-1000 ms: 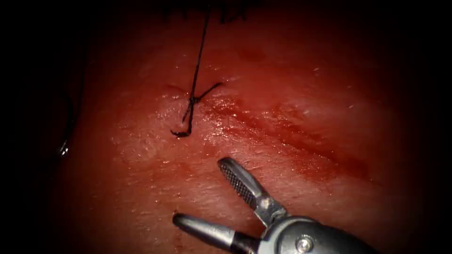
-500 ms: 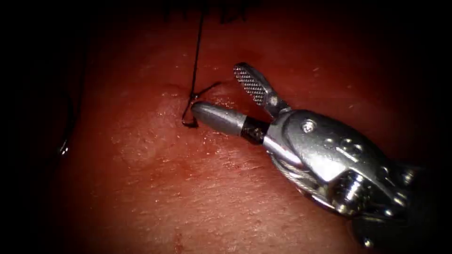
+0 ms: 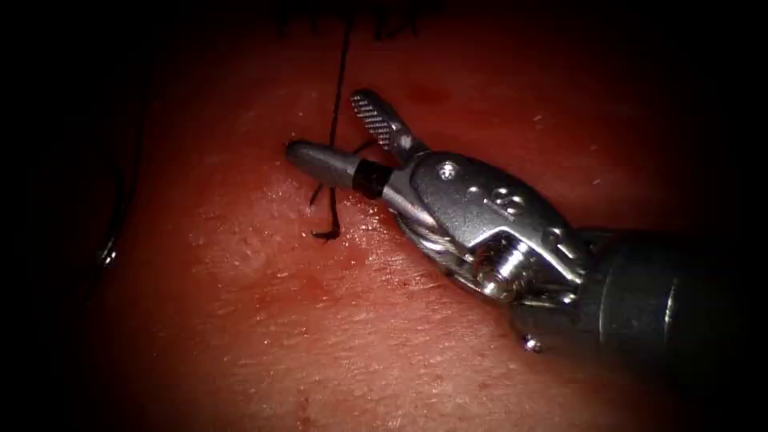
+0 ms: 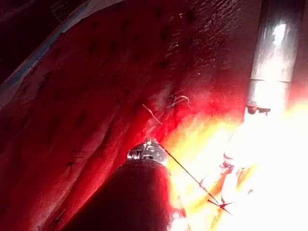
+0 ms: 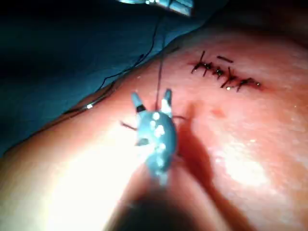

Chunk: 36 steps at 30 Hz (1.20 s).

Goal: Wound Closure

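- Straddling the taut thread (image 3: 339,88), the right tool (image 3: 352,128) stands wide open and holds nothing, just above the knot (image 3: 332,172) on the tissue (image 3: 264,320).
- Closing this near the knot risks nicking it or leaving the tails too short.
- The left tool (image 4: 148,152) pulls the thread; its jaws: cannot tell. The needle (image 3: 108,254) lies well to the left of the fingers.

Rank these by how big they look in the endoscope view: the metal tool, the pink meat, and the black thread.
1. The tissue, spreading across the picture.
2. The right tool, jaws open around the thread; being nearer the camera, it looks bigger than it is.
3. The thread, one thin upright line.
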Motion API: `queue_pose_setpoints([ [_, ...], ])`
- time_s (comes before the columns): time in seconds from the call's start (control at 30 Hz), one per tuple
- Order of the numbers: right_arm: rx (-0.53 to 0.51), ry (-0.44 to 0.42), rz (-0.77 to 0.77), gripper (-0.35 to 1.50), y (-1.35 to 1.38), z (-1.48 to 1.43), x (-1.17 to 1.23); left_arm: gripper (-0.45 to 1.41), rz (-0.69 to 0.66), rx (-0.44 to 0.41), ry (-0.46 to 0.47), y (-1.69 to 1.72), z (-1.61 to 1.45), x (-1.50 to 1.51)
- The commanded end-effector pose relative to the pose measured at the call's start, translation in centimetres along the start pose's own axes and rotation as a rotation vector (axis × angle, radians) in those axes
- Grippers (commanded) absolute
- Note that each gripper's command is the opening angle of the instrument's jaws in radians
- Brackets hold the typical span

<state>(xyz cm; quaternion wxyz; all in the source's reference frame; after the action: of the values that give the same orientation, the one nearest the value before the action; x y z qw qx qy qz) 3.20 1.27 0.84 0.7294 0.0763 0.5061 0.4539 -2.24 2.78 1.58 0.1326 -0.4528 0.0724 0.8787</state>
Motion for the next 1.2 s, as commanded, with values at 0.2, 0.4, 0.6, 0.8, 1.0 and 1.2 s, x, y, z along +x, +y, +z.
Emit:
queue_pose_setpoints([
  [0.2,0.003,-0.01,-0.007,1.06,0.0,0.31,-0.08,-0.45,-0.003,-0.002,0.004,0.04,0.02,0.08],
  [0.4,0.018,-0.017,-0.021,1.06,0.03,0.54,-0.19,-0.45,-0.002,-0.002,0.007,0.05,-0.02,0.07],
  [0.6,0.025,-0.016,-0.027,1.06,0.03,0.63,-0.16,-0.45,-0.002,-0.003,0.007,0.08,-0.05,0.08],
  [0.8,0.022,-0.012,-0.025,1.04,0.04,0.67,-0.13,-0.45,-0.002,-0.004,0.007,0.12,-0.07,0.1],
  [1.0,0.025,-0.01,-0.025,0.02,0.02,0.65,-0.13,-0.45,-0.002,-0.003,0.009,0.13,-0.09,0.1],
  [1.2,-0.032,0.018,-0.048,-0.35,0.0,0.64,-0.1,-0.45,-0.002,-0.002,0.009,0.19,-0.1,0.13],
])
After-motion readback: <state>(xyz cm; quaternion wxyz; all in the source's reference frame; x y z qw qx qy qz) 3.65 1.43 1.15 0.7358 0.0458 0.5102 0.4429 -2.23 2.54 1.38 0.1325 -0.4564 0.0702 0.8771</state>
